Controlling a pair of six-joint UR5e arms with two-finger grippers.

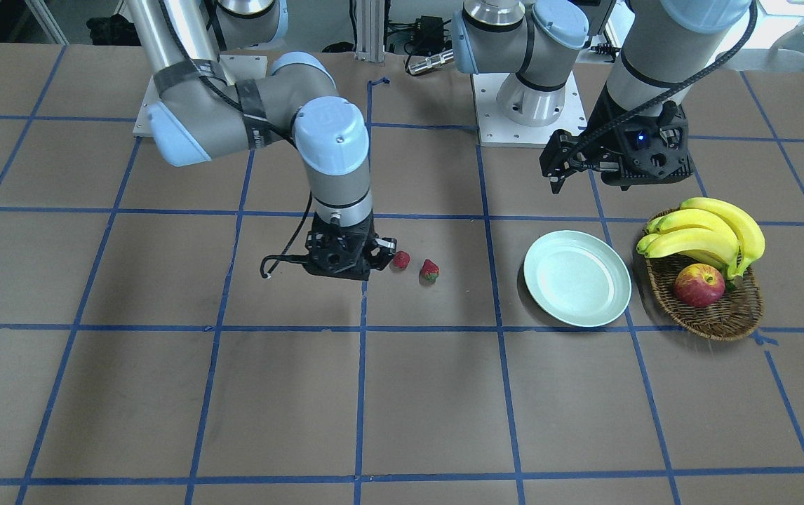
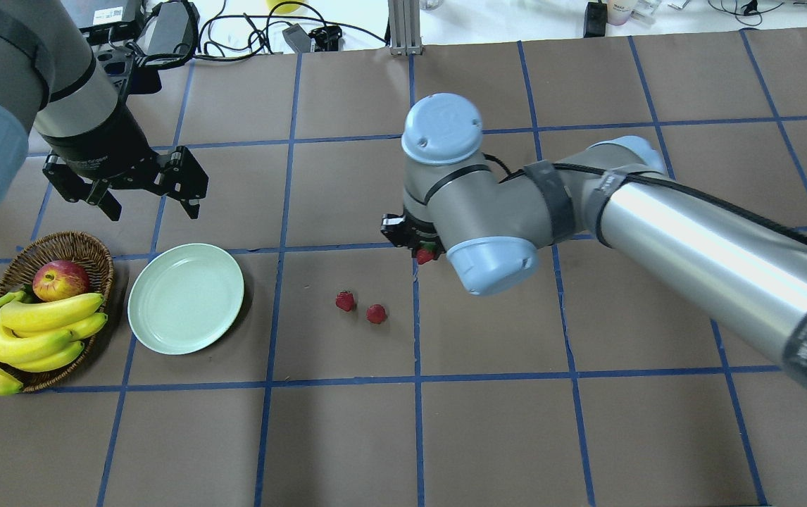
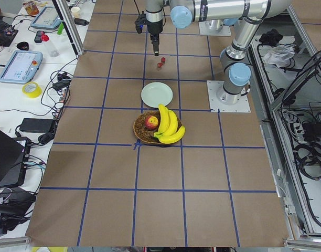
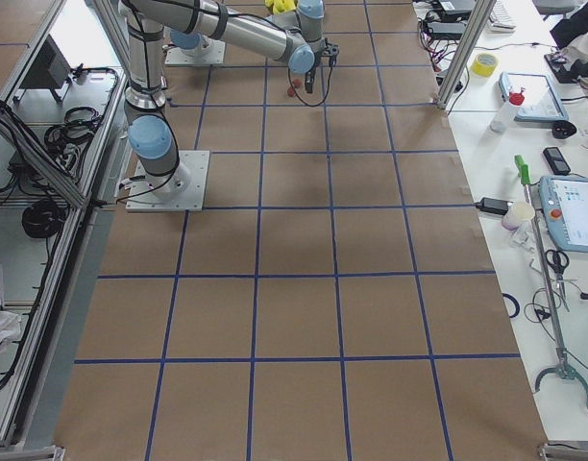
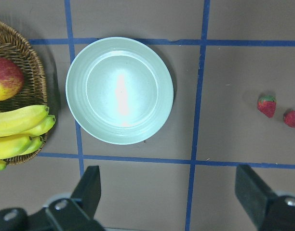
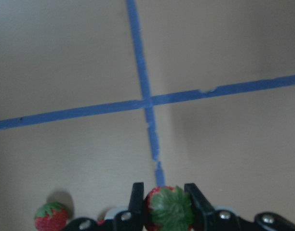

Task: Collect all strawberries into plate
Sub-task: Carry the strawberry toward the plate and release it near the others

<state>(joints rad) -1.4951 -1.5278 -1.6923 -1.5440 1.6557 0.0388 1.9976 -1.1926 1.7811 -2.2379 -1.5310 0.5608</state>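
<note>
Strawberries on brown, blue-gridded table

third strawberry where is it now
The third strawberry is pinched in the right gripper, right of and beyond the two loose strawberries in the overhead view.

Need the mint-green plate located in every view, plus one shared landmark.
Front-facing: plate right of centre, left of the basket.
Overhead: plate lower left, right of the basket.
Exterior left: plate upper centre, beyond the basket.
Exterior right: not visible.
Left wrist: plate upper centre-left.
Right wrist: not in it.
Landmark: the wicker basket beside it.
</note>
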